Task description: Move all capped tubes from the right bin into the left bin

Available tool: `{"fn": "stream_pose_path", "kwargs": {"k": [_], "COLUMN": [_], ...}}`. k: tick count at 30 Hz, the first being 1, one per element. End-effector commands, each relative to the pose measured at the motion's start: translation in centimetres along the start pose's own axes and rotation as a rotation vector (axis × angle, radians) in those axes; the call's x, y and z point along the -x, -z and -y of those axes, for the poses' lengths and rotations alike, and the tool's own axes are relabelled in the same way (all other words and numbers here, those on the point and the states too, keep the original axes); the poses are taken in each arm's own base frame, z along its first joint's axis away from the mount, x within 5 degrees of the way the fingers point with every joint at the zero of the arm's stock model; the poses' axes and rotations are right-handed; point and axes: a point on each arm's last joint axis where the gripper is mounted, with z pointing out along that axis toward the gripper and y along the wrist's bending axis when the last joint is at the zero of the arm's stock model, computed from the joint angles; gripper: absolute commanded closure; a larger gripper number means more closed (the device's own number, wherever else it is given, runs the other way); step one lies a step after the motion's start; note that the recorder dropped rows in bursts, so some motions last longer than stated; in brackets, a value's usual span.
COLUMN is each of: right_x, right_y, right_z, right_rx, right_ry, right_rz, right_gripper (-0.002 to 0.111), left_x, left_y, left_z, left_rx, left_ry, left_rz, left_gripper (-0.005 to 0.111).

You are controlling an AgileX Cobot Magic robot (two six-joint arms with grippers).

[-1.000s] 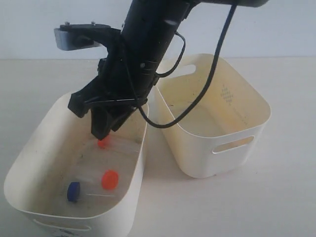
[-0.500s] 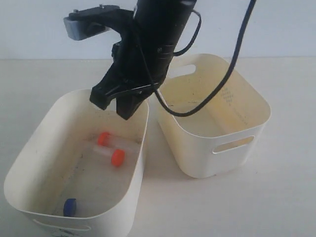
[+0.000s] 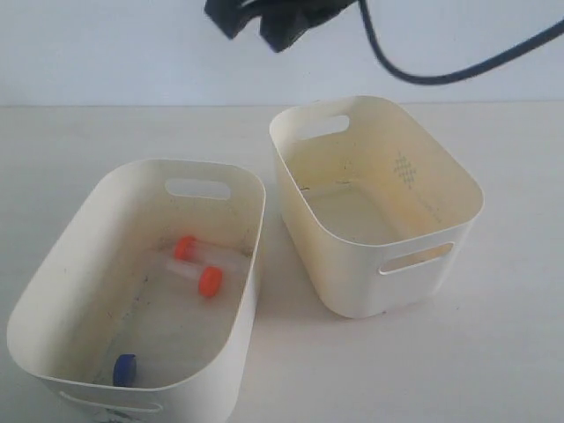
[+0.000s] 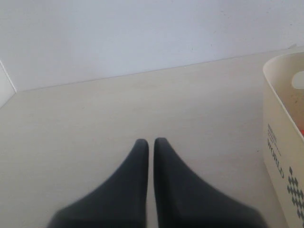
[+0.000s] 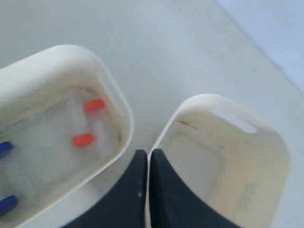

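Observation:
The capped tubes lie in the left bin (image 3: pixel 53 282): two orange-capped tubes (image 3: pixel 210 281) side by side in the middle, and a blue cap (image 3: pixel 125 369) at the near end. In the right wrist view I see the left bin (image 5: pixel 124 111) holding two orange caps (image 5: pixel 83 139) and two blue caps (image 5: pixel 7 204). The right bin (image 3: pixel 458 189) with its diamond mark holds no tubes. My right gripper (image 3: pixel 280 35) hangs high at the picture's top edge; its fingers (image 5: pixel 148 153) are shut with nothing between them, above the gap between the bins. My left gripper (image 4: pixel 151 141) is shut and empty over bare table.
The two bins stand close together on a pale table (image 3: pixel 493 352). A black cable (image 3: pixel 441 75) loops down from the right arm. A cream bin wall (image 4: pixel 285 142) printed with "WORLD" shows in the left wrist view. A white wall runs behind.
The right gripper let go of an orange-capped tube in the left bin and rose almost out of view. The tubes shifted; the blue cap rolled toward the near end.

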Motion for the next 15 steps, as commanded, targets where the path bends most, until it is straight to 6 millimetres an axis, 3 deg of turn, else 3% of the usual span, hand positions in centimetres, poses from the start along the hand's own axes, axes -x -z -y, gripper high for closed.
{"fn": "stream_pose_path", "kwargs": {"k": [1, 4, 9, 11, 15], "right_x": [-0.3, -0.8, -1.4, -2.4, -6.3], "right_y": [2.5, 3.4, 5.1, 5.9, 6.9], "right_z": [2.1, 2.9, 2.7, 2.4, 1.7], "right_rx": [-0.217, -0.314, -0.285, -0.273, -0.260], "right_ry": [-0.071, -0.107, -0.136, -0.129, -0.093], "right_rz": [0.031, 0.008, 0.036, 0.082, 0.154], "right_gripper": [0.107, 0.107, 0.107, 0.107, 0.107], "left_x": [0.2, 0.2, 0.2, 0.2, 0.2], "left_y": [0.1, 0.1, 0.1, 0.1, 0.1], "left_z": [0.0, 0.0, 0.0, 0.0, 0.0], "left_rx": [0.002, 0.002, 0.002, 0.002, 0.002], "left_ry": [0.013, 0.013, 0.013, 0.013, 0.013], "left_rz": [0.015, 0.015, 0.015, 0.015, 0.015], "left_gripper": [0.102, 0.102, 0.102, 0.102, 0.102]}}
